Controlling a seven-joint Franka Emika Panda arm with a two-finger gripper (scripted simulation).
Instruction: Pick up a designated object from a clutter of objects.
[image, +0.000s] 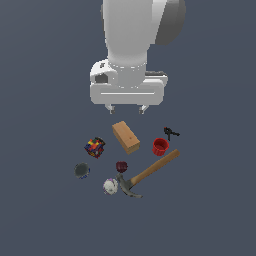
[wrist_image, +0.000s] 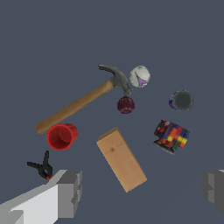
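The small bright red cup (image: 160, 146) stands on the grey floor at the exterior view's right, between the tan wooden block (image: 125, 136) and the black clamp (image: 170, 133). In the wrist view the red cup (wrist_image: 61, 136) lies near one finger. My gripper (image: 126, 109) hangs open and empty above the clutter, behind the block. Both fingers (wrist_image: 70, 192) show wide apart in the wrist view, with the block (wrist_image: 121, 159) between them.
A wooden-handled hammer (image: 148, 173) lies in front of the cup. A maroon object (image: 121, 166), a white ball (image: 110, 186), a dark disc (image: 82, 170) and a multicoloured cube (image: 94, 147) lie at the exterior view's left and front.
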